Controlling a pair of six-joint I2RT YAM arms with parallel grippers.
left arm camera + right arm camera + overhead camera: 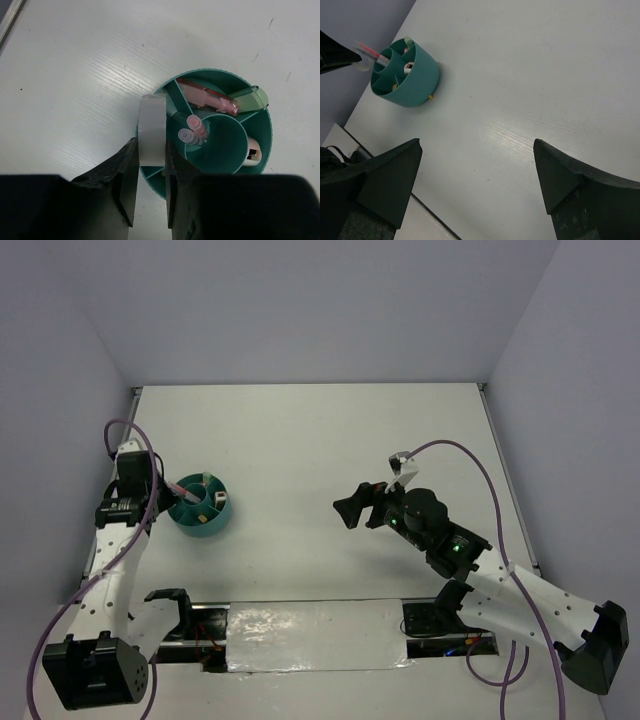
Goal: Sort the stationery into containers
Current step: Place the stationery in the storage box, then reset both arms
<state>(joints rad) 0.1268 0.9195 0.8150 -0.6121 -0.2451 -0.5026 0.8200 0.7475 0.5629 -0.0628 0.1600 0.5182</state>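
Note:
The round teal organizer (203, 508) stands at the table's left side. My left gripper (151, 150) is shut on the clear tape ring (151, 125), which hangs upright over the organizer's left rim (220, 72). Inside its compartments lie a pink-white clip (207, 97), a mint-green tube (250, 98), two thin pens (192, 129) standing on end, and a small white-pink piece (254, 152). Out over the middle of the table my right gripper (352, 508) is open and holds nothing, well to the right of the organizer (412, 75). The right wrist view shows only bare table between its fingertips (410, 150).
A shiny plate (300, 635) runs along the near edge between the two arm bases. Grey walls close in the table at the left, back and right. The table's near edge (395, 185) shows in the right wrist view, well beyond the left finger.

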